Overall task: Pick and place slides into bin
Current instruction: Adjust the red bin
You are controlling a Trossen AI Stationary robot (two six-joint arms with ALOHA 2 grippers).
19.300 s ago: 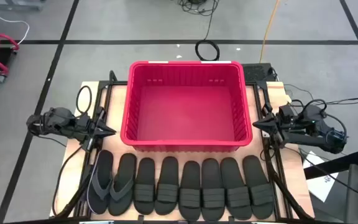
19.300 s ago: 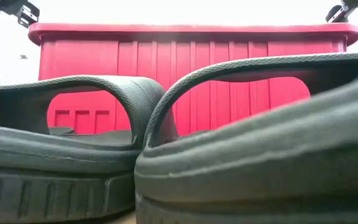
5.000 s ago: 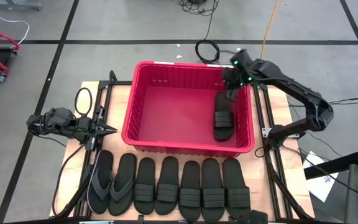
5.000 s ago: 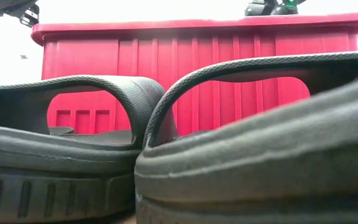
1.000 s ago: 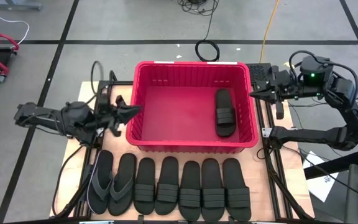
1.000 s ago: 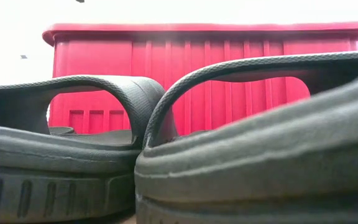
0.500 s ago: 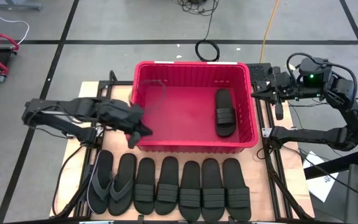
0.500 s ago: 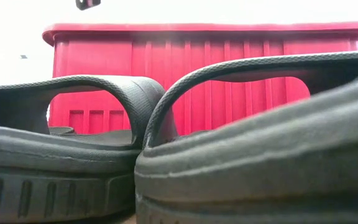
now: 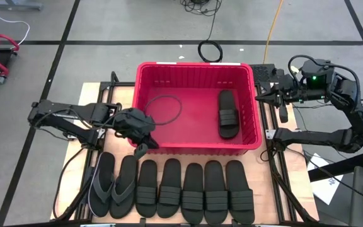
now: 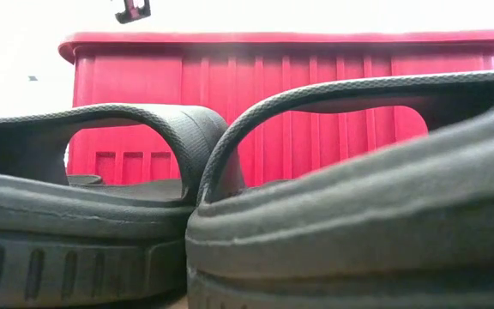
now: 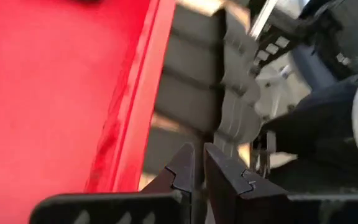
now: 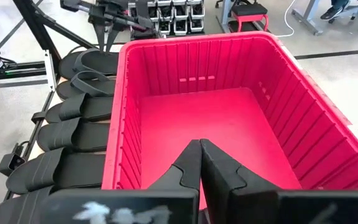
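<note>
- The bin (image 9: 145, 101), a red ribbed crate, sits mid-table holding 1 black strap slide (image 9: 227, 114) flat by its right wall.
- 7 slides (image 9: 193, 192) lie in a row before it: 2 thong flip-flops (image 9: 113, 185) leftmost, 5 wide-strap ones beside them.

Overhead, low, wrists — bin (image 9: 194, 107) shared

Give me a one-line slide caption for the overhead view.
One slide lies in the red bin; seven wait in a row; left pincer at the bin's front-left corner, right pincer beside it.
</note>
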